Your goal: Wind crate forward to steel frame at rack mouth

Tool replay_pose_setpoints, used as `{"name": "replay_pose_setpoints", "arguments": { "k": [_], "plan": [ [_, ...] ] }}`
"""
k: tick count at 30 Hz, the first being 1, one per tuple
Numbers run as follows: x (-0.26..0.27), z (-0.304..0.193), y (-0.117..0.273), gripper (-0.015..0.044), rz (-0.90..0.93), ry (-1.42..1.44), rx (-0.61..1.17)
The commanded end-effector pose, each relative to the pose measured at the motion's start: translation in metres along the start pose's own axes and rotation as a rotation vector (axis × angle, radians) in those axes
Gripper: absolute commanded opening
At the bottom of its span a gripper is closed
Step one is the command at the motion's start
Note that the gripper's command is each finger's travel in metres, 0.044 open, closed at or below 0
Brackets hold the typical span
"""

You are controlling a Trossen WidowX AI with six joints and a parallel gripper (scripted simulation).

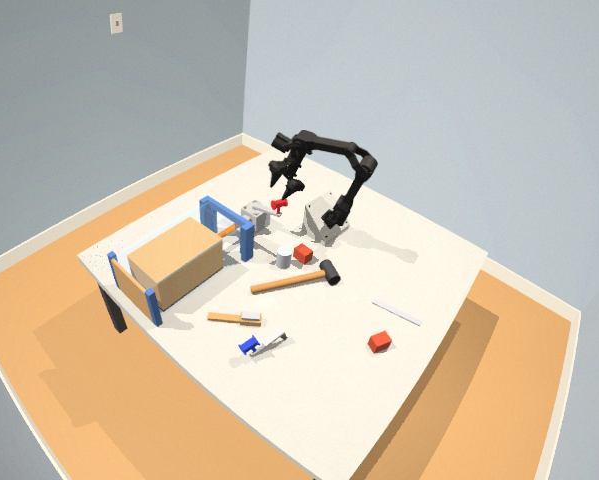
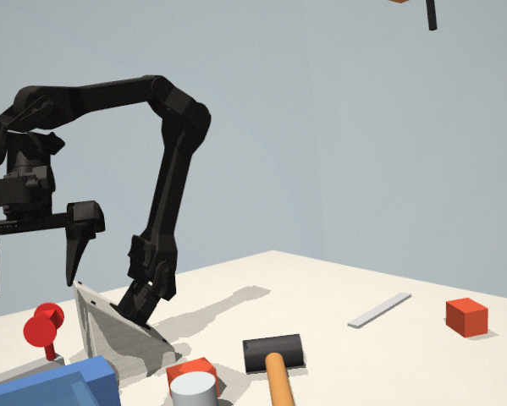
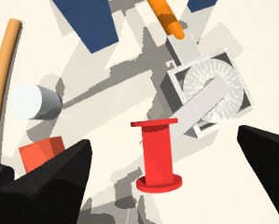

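The tan crate [image 1: 175, 245] sits flat in the cubby, with a gap between its front and the blue frame [image 1: 246, 242] [image 2: 100, 371] [image 3: 90, 23]. An orange strap [image 1: 228, 229] [image 3: 164, 19] runs toward the grey winch [image 1: 260, 223] [image 3: 237, 100]. A crank handle with a red grip [image 1: 279, 204] [image 2: 40, 331] [image 3: 159, 156] sits on top of the winch, its arm reaching out toward the robot base. My gripper [image 1: 278, 191] [image 2: 32, 289] [image 3: 167, 140] is open and empty above the red grip, with one finger to each side of it in the wrist view.
A grey cylinder [image 1: 284, 257] [image 3: 27, 101] and a red block [image 1: 303, 253] [image 3: 32, 156] stand near the winch. A mallet [image 1: 289, 281], a brush [image 1: 234, 318], a blue-gripped crank [image 1: 248, 345], a flat bar [image 1: 396, 312] [image 2: 379, 309] and another red block [image 1: 379, 342] [image 2: 465, 316] lie farther off.
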State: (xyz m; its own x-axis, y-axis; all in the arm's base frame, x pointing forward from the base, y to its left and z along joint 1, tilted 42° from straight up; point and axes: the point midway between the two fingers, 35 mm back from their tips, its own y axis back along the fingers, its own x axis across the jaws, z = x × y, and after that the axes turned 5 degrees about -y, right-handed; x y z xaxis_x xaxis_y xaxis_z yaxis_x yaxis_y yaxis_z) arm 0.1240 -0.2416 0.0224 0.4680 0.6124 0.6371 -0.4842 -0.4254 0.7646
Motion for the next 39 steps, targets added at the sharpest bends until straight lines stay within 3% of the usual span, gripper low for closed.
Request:
{"name": "replay_pose_setpoints", "arguments": {
  "k": [1,39],
  "plan": [
    [0.0,-0.002,-0.006,0.044,0.004,0.004,-0.005],
    [-0.001,-0.029,-0.061,0.044,0.008,0.004,-0.001]
  ]
}}
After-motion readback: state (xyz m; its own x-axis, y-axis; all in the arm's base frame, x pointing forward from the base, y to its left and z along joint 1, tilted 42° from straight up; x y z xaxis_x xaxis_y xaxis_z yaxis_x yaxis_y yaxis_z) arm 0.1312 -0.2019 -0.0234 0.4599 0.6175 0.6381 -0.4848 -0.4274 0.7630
